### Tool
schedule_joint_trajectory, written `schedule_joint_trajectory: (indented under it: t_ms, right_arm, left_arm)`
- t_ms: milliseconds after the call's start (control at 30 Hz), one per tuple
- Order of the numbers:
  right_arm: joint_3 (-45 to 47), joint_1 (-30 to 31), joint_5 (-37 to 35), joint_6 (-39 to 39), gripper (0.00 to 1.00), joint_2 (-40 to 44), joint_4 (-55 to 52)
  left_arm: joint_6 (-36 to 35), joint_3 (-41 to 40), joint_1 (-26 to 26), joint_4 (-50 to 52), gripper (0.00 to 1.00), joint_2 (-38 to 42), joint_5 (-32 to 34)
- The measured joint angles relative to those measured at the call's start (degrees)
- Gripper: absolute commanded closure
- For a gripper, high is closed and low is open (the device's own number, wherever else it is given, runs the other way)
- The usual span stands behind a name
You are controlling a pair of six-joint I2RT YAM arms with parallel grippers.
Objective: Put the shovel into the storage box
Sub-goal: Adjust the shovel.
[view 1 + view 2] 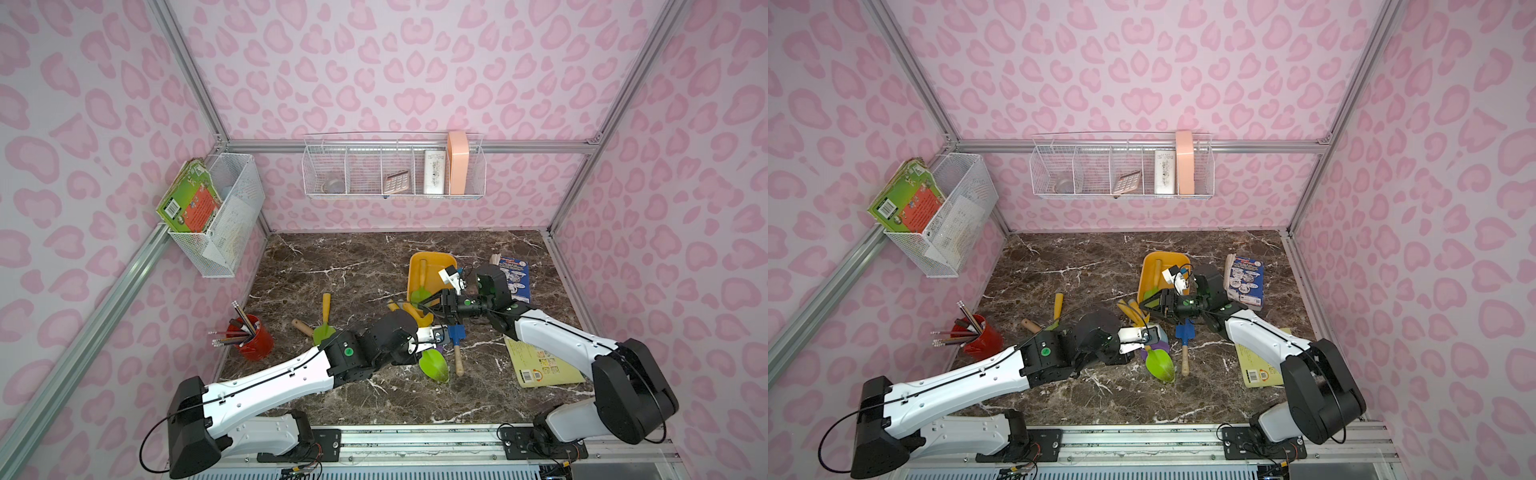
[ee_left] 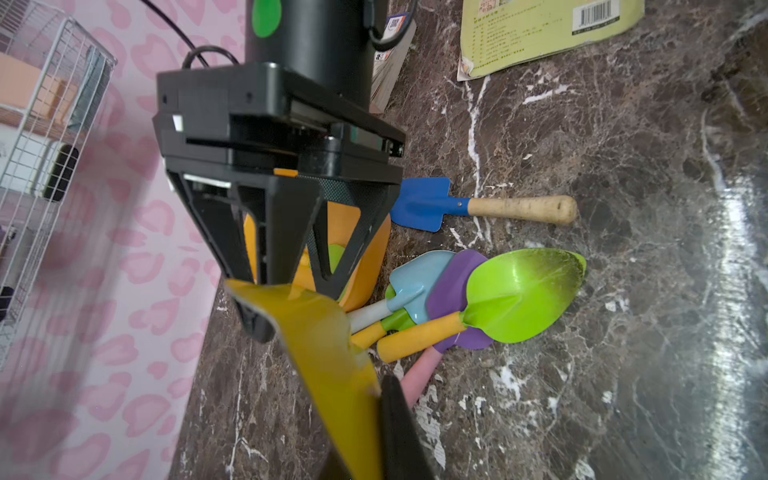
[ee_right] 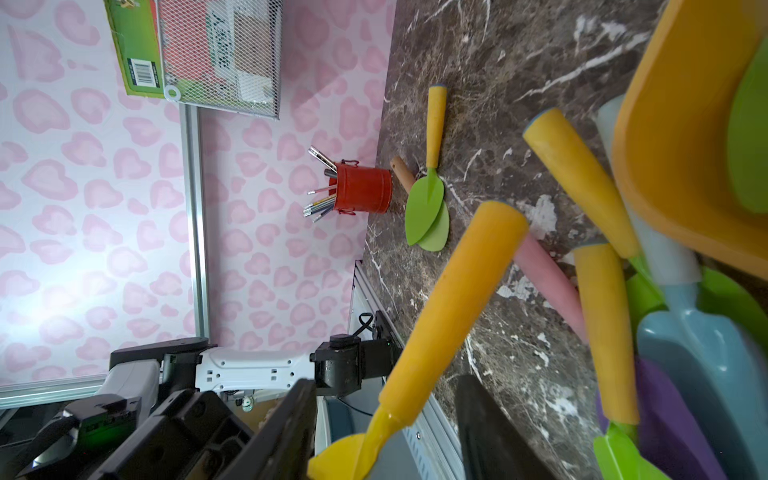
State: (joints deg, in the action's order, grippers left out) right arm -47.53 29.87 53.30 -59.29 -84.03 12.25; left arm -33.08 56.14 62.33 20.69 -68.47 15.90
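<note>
Bench (image 1: 332, 266), dark marble. We find the storage box (image 1: 437, 262) toward the back edge, right of centre, its long side running back to front. A green-bladed shovel (image 1: 422, 271) with a yellow handle lies inside it, blade toward the front.

The yellow shovel (image 3: 449, 307) is off the bench, in the air just beside the box's front end and outside the box. The left claw (image 2: 376, 395) is clenched on its blade. In the left wrist view the blade lies flat against one black finger (image 2: 397, 424), and the other finger is hidden behind it. The right claw (image 3: 386, 386) reaches in from the right-edge side, over the box's front end. Its jaws stand apart on either side of the shovel's neck. The right wrist view shows a gap on each side, so we note it as released, not pinching.

Just in front of the claws is a heap of shovels touching one another: a green shovel (image 2: 523, 291), a purple shovel (image 2: 453, 282), a light blue shovel (image 2: 415, 278) and a pink handle (image 2: 419, 370) underneath. A blue shovel (image 2: 424, 203) with a wooden handle lies just beside the heap.

Toward the left edge, two green shovels (image 1: 325, 322) overlap. A red pencil cup (image 1: 255, 340) stands by that edge. A book (image 1: 515, 278) lies near the right edge, and a thin booklet (image 1: 544, 365) lies toward the front right corner.
</note>
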Motion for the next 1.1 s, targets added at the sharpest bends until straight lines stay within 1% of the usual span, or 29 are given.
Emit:
schedule_joint_trajectory:
  t_ms: [267,367,400,467,500,600,667,733,767,833,867,900,933,1067,1100]
  right_arm:
    - [0.42,1.27,3.76,-3.98,0.42,-2.58,4.02]
    - [0.31,1.33,5.55,-5.18,0.46,-3.89,4.94]
    - [0.31,1.36,5.88,-5.55,0.49,-4.26,5.29]
    - [0.31,1.38,6.58,-6.82,0.63,-4.92,6.21]
    - [0.26,1.40,6.51,-7.41,0.72,-5.18,6.75]
    - [-0.07,1.38,6.56,-11.08,0.91,-5.99,6.56]
    - [-0.31,1.29,6.36,-12.61,0.98,-6.12,6.43]
    - [-0.46,0.63,6.45,-13.20,1.00,-6.19,6.62]
    - [-0.55,0.15,6.86,-13.18,1.00,-6.19,6.84]
    - [-0.85,-0.98,6.88,-11.91,1.00,-6.19,7.72]
    - [-1.09,-1.77,5.62,-10.75,1.00,-6.21,8.04]
    - [-1.29,-2.54,4.74,-9.86,1.00,-6.40,8.28]
    - [-1.36,-3.15,4.24,-9.38,1.00,-6.56,8.52]
    - [-1.46,-4.98,1.25,-7.91,1.00,-6.95,9.11]
    - [-1.66,-5.42,0.66,-7.45,1.00,-7.08,9.16]
  left_arm:
    - [-5.79,-2.93,3.02,-3.15,1.00,-0.04,5.27]
    - [-8.11,-4.52,4.72,-5.92,1.00,0.22,6.73]
    - [-8.83,-4.96,5.40,-6.93,1.00,0.35,7.26]
    - [-9.88,-5.27,6.34,-7.87,0.99,0.37,7.98]
    - [-11.13,-5.40,6.78,-8.02,0.99,0.37,8.83]
    - [-13.68,-5.57,7.82,-8.20,0.96,-0.13,10.67]
    - [-14.14,-5.53,7.98,-8.22,0.92,-0.50,11.28]
    - [-13.73,-5.14,7.98,-8.22,0.87,-0.87,11.80]
    - [-13.33,-4.92,7.98,-8.44,0.83,-1.09,11.93]
    - [-11.52,-4.42,7.98,-9.01,0.67,-1.49,11.80]
    - [-10.47,-4.20,7.98,-9.22,0.59,-1.53,12.02]
    - [-9.29,-3.96,7.98,-9.90,0.14,-1.66,12.13]
    - [-8.50,-3.78,8.00,-10.36,0.02,-1.90,12.35]
    - [-3.93,-3.41,8.04,-10.01,0.02,-2.97,13.29]
    - [-1.73,-3.37,8.04,-9.70,0.02,-2.99,13.88]
